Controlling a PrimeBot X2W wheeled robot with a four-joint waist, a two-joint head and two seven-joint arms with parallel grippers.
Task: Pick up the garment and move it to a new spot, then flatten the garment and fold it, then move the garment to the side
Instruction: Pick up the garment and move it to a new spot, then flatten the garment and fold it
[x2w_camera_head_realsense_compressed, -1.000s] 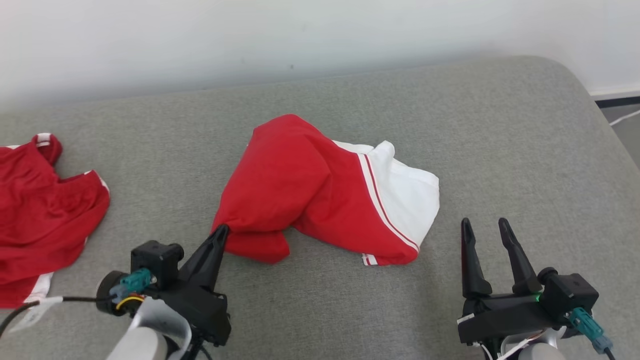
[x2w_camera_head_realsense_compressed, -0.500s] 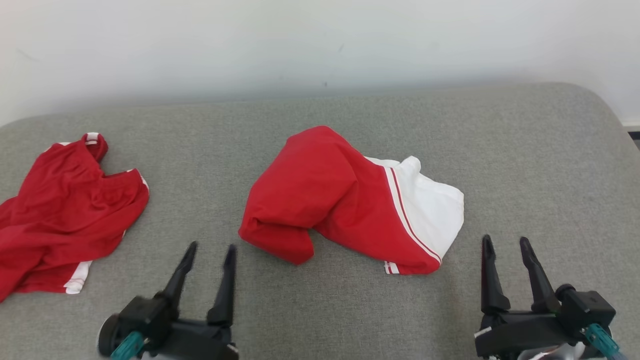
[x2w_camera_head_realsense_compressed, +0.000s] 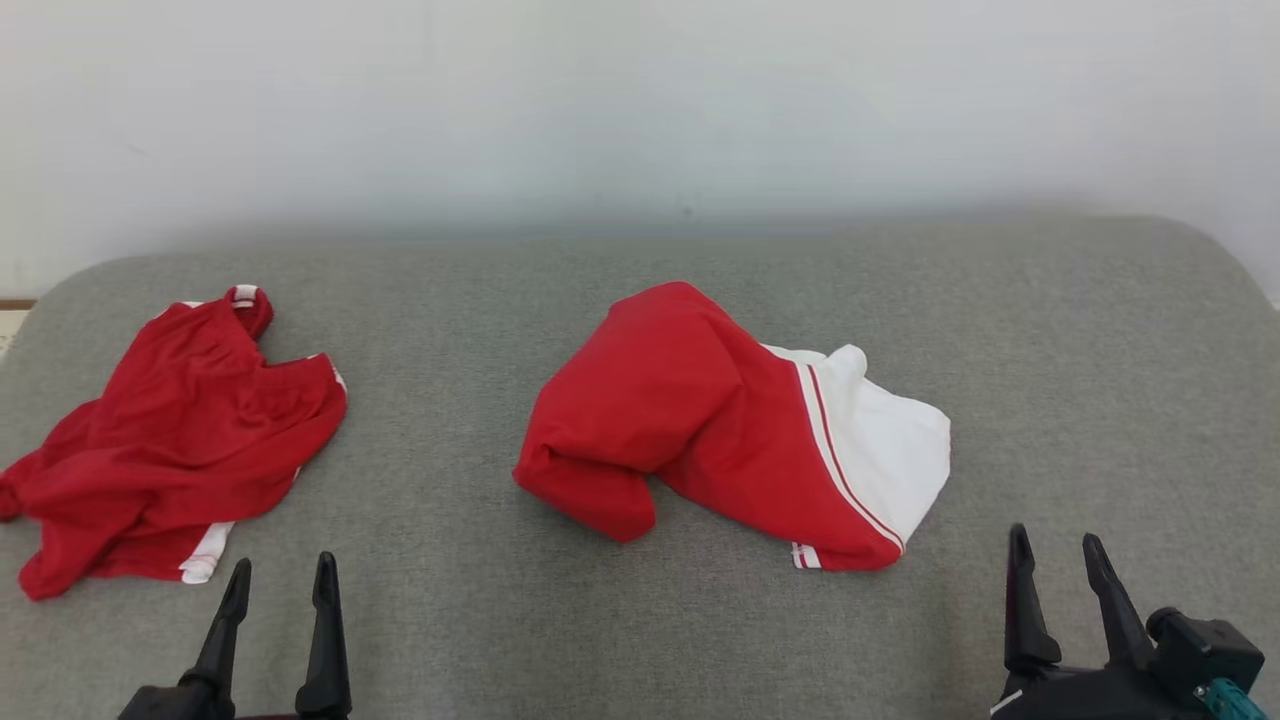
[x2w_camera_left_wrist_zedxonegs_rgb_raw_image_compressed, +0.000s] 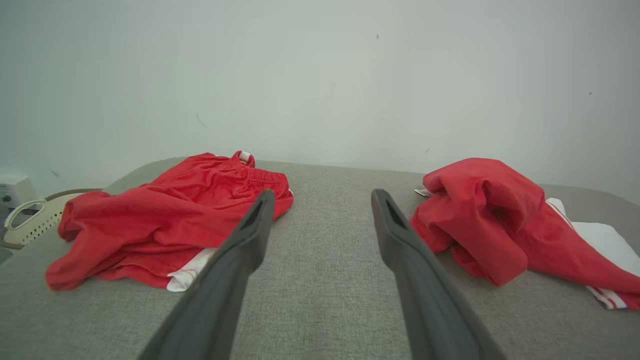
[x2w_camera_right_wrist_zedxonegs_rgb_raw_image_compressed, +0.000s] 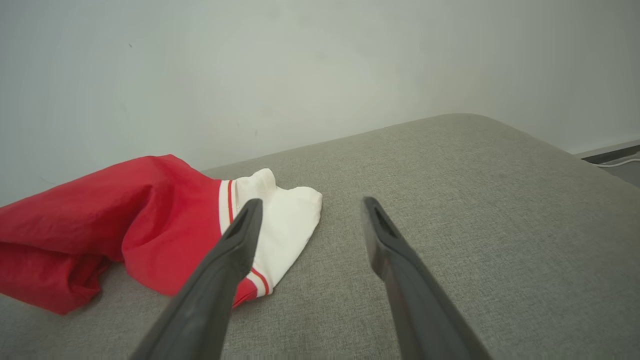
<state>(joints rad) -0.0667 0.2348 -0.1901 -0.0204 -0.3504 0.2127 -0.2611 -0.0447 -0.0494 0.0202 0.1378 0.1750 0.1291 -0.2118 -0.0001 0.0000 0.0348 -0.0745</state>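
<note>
Both grippers sit low at the near side, nothing in either one. The left gripper (x2w_camera_head_realsense_compressed: 282, 562) has its fingers spread apart over bare grey fabric, and the right gripper (x2w_camera_head_realsense_compressed: 1055, 536) is splayed the same way.

The garment (x2w_camera_head_realsense_compressed: 700, 430) lies between them and a bit further out, ahead-right of the left gripper and ahead-left of the right one, touching neither. It's a crumpled heap, mostly red. The end nearest the left gripper is bunched into a fat roll, and the end nearer the right gripper is a white panel set off by thin red and white stripes. A little striped hem corner pokes out at its near edge.

Ahead-left of the left gripper there's a rumpled red clothing pile (x2w_camera_head_realsense_compressed: 180, 450), well apart from the garment.

Plenty of bare surface (x2w_camera_head_realsense_compressed: 1100, 350) runs ahead and right of the right gripper, up to the rounded far-right corner. The far edge meets a pale wall (x2w_camera_head_realsense_compressed: 640, 100).
</note>
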